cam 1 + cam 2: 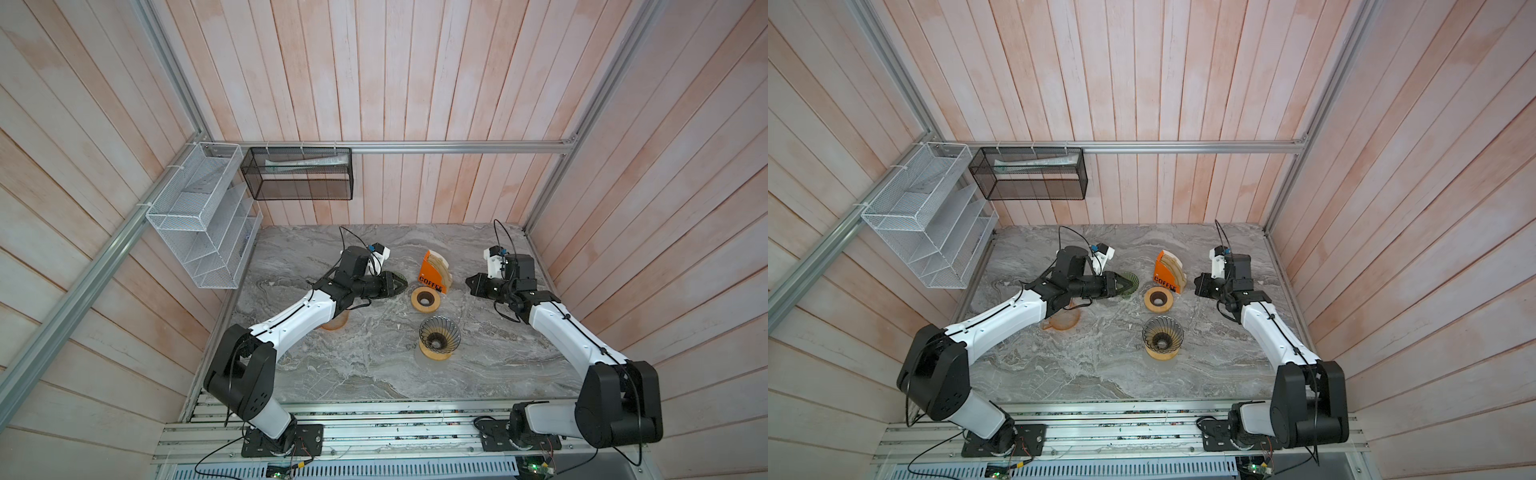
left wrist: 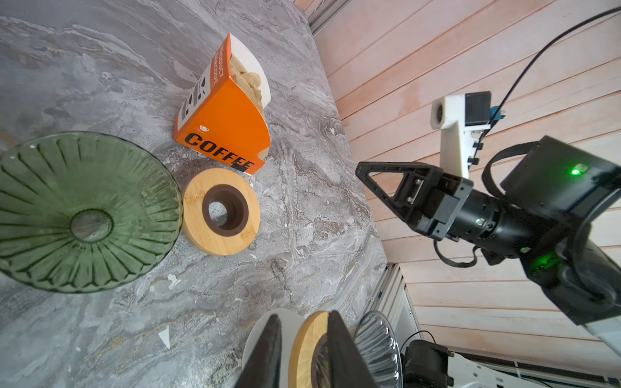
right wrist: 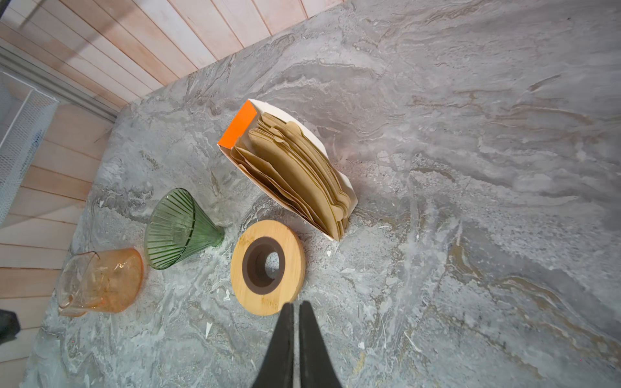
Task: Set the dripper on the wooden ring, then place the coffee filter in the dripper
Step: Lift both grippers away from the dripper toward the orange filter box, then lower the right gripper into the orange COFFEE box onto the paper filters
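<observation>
Marble tabletop holds filter box beside wooden ring.

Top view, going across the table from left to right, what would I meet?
Orange glass pitcher → green ribbed glass dripper → orange cardboard COFFEE filter box → right gripper.

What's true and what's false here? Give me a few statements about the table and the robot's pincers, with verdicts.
1. The orange box holds brown paper filters. True.
2. The green glass dripper stands upright. True.
3. The right pincer grips a filter. False: it is shut and empty.
4. The dark dripper on its wooden base has no filter in it. True.
5. The wooden ring lies flat next to the orange box. True.
</observation>
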Available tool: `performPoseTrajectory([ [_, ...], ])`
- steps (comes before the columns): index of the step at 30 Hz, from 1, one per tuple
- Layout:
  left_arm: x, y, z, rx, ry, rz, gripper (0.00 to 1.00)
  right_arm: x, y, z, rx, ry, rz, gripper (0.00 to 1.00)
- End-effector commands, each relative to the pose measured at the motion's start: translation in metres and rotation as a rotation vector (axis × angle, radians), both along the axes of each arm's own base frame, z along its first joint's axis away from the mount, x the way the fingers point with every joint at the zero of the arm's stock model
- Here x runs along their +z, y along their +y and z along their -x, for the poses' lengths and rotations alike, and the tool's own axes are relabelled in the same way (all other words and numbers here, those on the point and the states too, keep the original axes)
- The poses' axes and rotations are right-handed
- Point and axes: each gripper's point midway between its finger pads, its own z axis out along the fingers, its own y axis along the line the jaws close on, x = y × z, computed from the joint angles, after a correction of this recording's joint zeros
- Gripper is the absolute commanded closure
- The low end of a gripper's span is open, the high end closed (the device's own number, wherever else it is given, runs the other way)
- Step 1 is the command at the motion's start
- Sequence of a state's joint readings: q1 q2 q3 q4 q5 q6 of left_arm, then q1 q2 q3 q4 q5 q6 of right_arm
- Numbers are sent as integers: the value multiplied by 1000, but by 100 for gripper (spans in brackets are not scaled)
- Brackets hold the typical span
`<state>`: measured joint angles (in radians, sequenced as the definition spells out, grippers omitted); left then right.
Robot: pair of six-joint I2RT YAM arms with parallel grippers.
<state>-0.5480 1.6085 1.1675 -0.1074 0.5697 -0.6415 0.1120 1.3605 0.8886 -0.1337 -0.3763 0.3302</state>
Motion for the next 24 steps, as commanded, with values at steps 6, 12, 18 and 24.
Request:
performPoseTrajectory([
  [6, 4, -4, -14, 18, 11, 23, 73, 9, 17, -28, 111, -111, -62, 87],
  [12, -2, -3, -24, 27, 26, 15, 73, 6, 30, -44, 166, -116, -109, 84],
  [18, -12, 1, -27, 29, 44, 15, 73, 4, 54, -52, 234, -120, -89, 80],
  [24, -17, 10, -29, 43, 50, 30, 73, -2, 75, -62, 271, -100, -67, 79],
])
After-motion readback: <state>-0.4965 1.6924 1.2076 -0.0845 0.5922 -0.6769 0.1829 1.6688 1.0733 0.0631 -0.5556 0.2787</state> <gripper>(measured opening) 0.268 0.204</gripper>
